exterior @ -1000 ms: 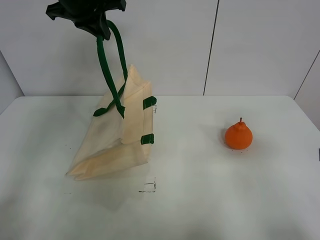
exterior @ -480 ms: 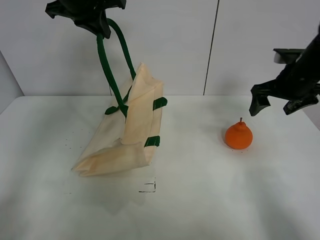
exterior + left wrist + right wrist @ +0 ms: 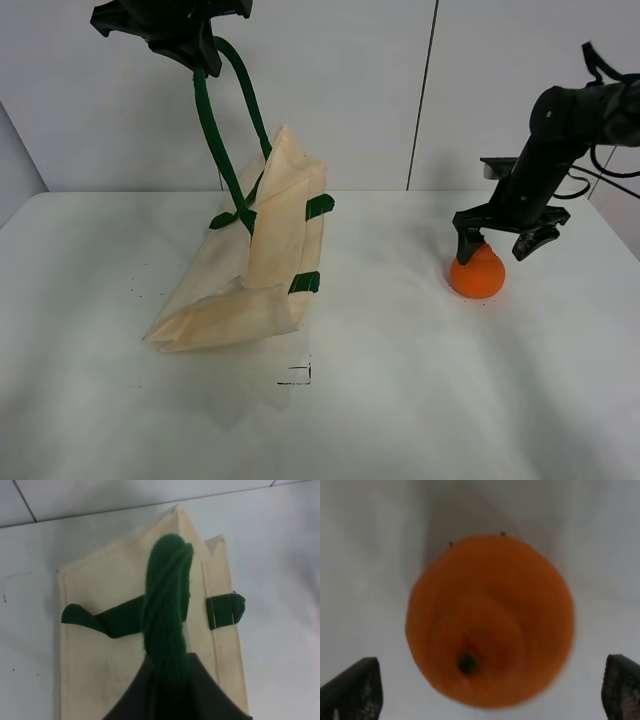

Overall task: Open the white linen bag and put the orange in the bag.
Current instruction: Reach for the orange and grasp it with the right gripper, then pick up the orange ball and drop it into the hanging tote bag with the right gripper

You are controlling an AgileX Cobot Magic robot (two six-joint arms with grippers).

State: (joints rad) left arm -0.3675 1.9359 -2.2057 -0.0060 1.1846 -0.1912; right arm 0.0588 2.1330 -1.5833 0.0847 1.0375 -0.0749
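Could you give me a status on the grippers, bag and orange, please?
Left gripper shut on green handle, white linen bag half raised. Right gripper open over orange, not gripping. Nothing between orange and bag.

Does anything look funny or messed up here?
Yes, the white linen bag hangs lopsided. The left gripper holds a green handle up high, so the bag tilts and sags with its bottom edge on the table. Nothing looks spilled or torn. The orange sits upright under the open right gripper.

The white linen bag (image 3: 235,275) hanging from the left gripper (image 3: 203,66) is matt woven cloth, its handles (image 3: 212,130) twisted green webbing; the orange (image 3: 477,275) under the right gripper (image 3: 497,243) looks smooth and dull-skinned.
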